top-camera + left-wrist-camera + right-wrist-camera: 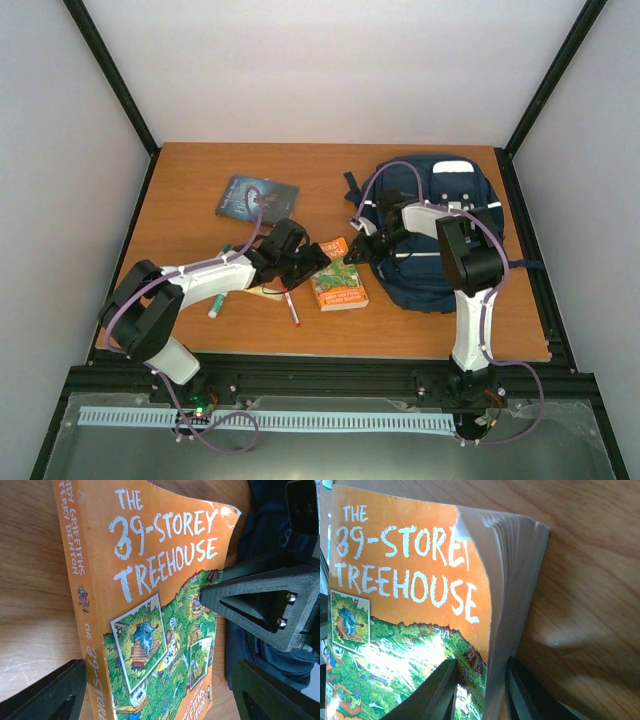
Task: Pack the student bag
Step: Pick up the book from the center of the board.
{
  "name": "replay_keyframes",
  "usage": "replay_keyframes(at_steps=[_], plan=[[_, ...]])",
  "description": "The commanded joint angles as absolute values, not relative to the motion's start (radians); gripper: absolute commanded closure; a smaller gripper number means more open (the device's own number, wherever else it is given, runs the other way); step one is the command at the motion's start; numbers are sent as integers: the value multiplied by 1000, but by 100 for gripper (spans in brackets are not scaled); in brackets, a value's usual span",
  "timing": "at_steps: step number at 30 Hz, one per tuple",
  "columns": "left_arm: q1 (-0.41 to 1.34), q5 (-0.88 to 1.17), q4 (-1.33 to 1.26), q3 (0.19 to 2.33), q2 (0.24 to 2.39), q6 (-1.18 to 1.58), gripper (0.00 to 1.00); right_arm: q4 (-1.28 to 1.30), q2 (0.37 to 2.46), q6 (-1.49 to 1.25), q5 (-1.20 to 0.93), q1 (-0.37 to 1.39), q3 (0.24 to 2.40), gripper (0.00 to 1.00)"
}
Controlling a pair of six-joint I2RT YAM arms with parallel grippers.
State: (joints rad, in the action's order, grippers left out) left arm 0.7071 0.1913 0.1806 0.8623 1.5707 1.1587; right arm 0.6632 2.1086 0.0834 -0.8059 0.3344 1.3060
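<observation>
The student bag (440, 215) is lying flat at the right rear of the wooden table (185, 200). Its near-left edge is sitting just beside an orange paperback (338, 282) titled "The 39-Storey Treehouse". The right gripper (480, 680) is pinching that paperback along its page-edge side. One finger (432, 695) is pressing on the cover and the other finger (525, 695) is sitting against the pages. It seems to be clamped there, though the tips are partly out of sight. The left gripper (157, 685) is hanging at the paperback's upper left with its jaws spread wide, one on either side. I cannot tell whether they are touching it. Further left, a dark book (256, 196) is lying toward the rear. A green-capped marker (217, 305) and a red-tipped pen (292, 308) are resting nearer the front.
</observation>
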Motion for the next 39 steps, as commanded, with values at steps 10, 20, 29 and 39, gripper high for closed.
replay_keyframes(at_steps=[10,20,29,39], plan=[[716,244,-285,781,1627,1307,19,716,2282,99,-487,337,1219,73],[716,234,-468,758,1734,1359,13,718,2289,101,-497,337,1222,75],[716,179,-499,691,1650,1352,45,713,2263,106,-533,328,1219,73],[716,146,-297,707,1488,1206,98,788,2037,176,-643,303,1266,56]])
